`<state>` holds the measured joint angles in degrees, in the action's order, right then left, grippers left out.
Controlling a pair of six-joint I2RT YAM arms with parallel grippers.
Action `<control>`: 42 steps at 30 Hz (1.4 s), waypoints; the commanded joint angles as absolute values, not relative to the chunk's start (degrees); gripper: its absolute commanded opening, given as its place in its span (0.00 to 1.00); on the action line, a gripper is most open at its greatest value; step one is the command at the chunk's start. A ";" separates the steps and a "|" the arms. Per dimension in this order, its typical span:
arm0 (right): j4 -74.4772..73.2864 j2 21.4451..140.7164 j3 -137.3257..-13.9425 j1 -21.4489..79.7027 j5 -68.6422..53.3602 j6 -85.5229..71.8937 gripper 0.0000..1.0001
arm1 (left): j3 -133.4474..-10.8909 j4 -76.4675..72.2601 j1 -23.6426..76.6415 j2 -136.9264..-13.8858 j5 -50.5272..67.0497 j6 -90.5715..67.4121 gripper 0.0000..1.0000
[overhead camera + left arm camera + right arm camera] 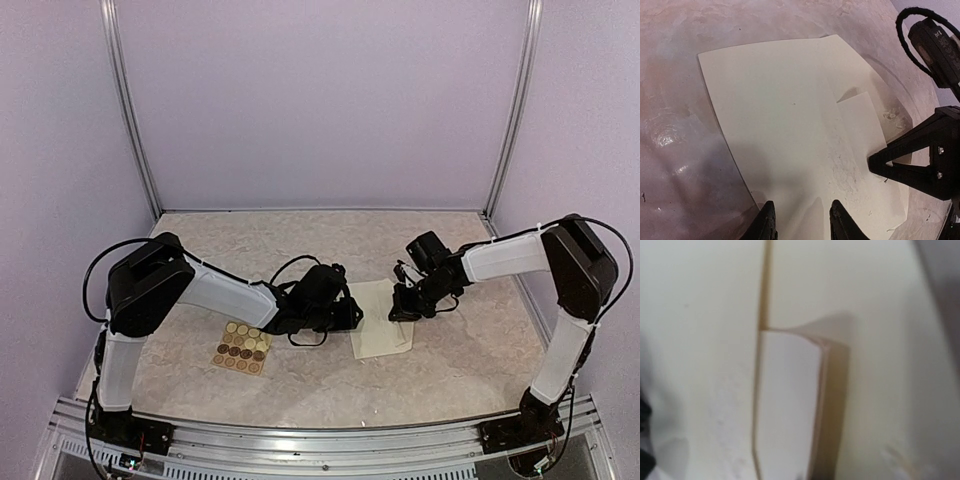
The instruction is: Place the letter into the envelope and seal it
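The cream envelope (pixel 381 335) lies flat at the table's middle; it fills the left wrist view (pixel 780 100) and the blurred right wrist view (pixel 700 315). A whiter sheet (pixel 787 400), apparently the letter (pixel 860 120), sticks out from under an edge of the envelope. My left gripper (pixel 352 313) stands open over the envelope's left edge, its fingertips (pixel 767 222) apart with only the flat paper below. My right gripper (pixel 403 310) is shut, its tip (pixel 874 164) at the sheet's edge. I cannot tell whether it pinches paper. Its fingers are out of its own view.
A tan card of round stickers (pixel 242 347) lies on the marble tabletop left of the envelope, under the left forearm. Metal frame posts (pixel 135 110) stand at the back corners before lilac walls. A black cable loop (pixel 905 15) hangs on the right arm.
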<state>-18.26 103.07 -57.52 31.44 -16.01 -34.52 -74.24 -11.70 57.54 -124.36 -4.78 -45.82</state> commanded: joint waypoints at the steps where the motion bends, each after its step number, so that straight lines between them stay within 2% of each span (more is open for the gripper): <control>1: -15.56 105.23 -58.08 31.98 -21.06 -33.93 0.00 | -73.98 -8.79 58.25 -124.62 -3.70 -44.92 0.35; 11: -9.57 105.08 -56.47 32.22 -26.54 -34.75 0.00 | -74.70 -8.61 58.45 -124.89 -3.69 -44.77 0.35; 19: -8.17 101.67 -54.65 32.22 -24.83 -35.80 0.00 | -73.46 -8.15 58.77 -123.04 -6.18 -44.53 0.35; 27: -1.65 92.32 -48.29 32.25 -28.80 -37.70 0.00 | -65.46 -9.01 58.84 -109.91 -11.57 -44.95 0.51; 36: -0.69 79.45 -42.71 32.50 -28.45 -37.04 0.00 | -56.82 -9.44 61.19 -93.76 -11.73 -43.33 0.65; 42: -4.79 77.28 -41.97 32.49 -23.93 -35.79 0.00 | -52.38 -7.27 60.35 -89.79 -9.60 -46.86 0.68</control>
